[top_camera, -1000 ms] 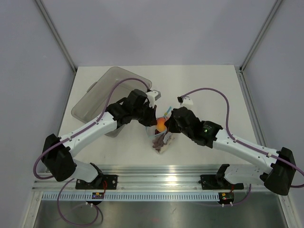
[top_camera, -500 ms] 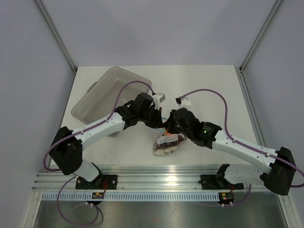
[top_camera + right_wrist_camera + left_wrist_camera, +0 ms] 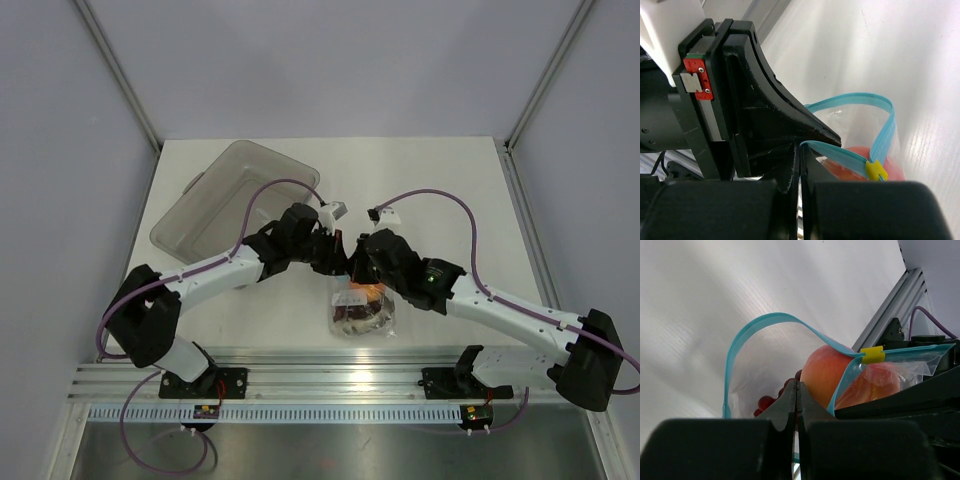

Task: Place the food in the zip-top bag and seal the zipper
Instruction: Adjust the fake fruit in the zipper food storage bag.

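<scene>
The zip-top bag (image 3: 360,310) hangs just in front of both grippers with the food inside. The orange-red peach (image 3: 822,372) sits at the mouth and the dark grapes (image 3: 765,402) lie deeper. The blue-teal zipper (image 3: 775,316) bows open in a loop, with a yellow slider (image 3: 871,355) on it. My left gripper (image 3: 796,385) is shut; a teal sliver of the bag's edge shows between its fingers. My right gripper (image 3: 801,147) is shut on the end of the zipper (image 3: 840,154), close beside the left gripper (image 3: 338,258). The slider (image 3: 875,170) sits a short way along from my right fingertips.
A large translucent grey tray (image 3: 230,195) stands at the back left, behind the left arm. The aluminium rail (image 3: 340,360) runs along the near table edge just in front of the bag. Purple cables arc over both arms.
The left gripper has swung right until it meets the right gripper. The bag has shifted right and toward the front edge, now hanging open with the food lower in it.
</scene>
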Robot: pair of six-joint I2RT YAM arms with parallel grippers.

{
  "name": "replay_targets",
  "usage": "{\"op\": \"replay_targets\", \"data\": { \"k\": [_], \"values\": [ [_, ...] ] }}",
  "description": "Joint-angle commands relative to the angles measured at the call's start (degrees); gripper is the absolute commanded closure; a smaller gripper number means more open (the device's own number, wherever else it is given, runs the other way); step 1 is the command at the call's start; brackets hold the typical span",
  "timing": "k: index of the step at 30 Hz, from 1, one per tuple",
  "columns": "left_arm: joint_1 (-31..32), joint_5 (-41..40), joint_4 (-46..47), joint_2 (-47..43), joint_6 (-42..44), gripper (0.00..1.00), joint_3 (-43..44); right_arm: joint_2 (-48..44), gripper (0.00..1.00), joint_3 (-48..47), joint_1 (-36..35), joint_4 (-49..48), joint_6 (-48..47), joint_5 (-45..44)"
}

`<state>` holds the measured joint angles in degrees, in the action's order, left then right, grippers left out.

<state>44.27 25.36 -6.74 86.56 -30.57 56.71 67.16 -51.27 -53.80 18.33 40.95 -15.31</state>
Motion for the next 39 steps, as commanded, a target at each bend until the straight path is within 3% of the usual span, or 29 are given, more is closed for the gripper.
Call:
{"op": "replay_targets", "data": {
  "k": [1,10,23,31,39],
  "values": [
    [1.7,10.49,8.67,-2.27,-3.71,1.0,-1.6,-0.62,1.0,-0.33,-0.52,-9.19,-0.08,0.2],
    [0.82,15.33,10.26,-5.09,-4.15,1.0,-3.8,-3.61,1.0,0.55,-0.6,-7.69,-2.18,-2.0],
    [0.73,18.14,12.81,-2.98,-6.09,1.0,-3.1,-1.06,1.0,-1.38,-0.52,-10.42,-4.74,2.65],
    [0.55,12.61,-0.7,-3.86,0.33,1.0,1.82,-1.33,1.0,-1.38,-0.6,-10.15,-5.09,2.48],
    [0.47,13.13,-10.11,-7.37,4.9,1.0,6.12,-2.29,1.0,0.11,-0.52,-10.77,-4.04,1.34]
  ]
}}
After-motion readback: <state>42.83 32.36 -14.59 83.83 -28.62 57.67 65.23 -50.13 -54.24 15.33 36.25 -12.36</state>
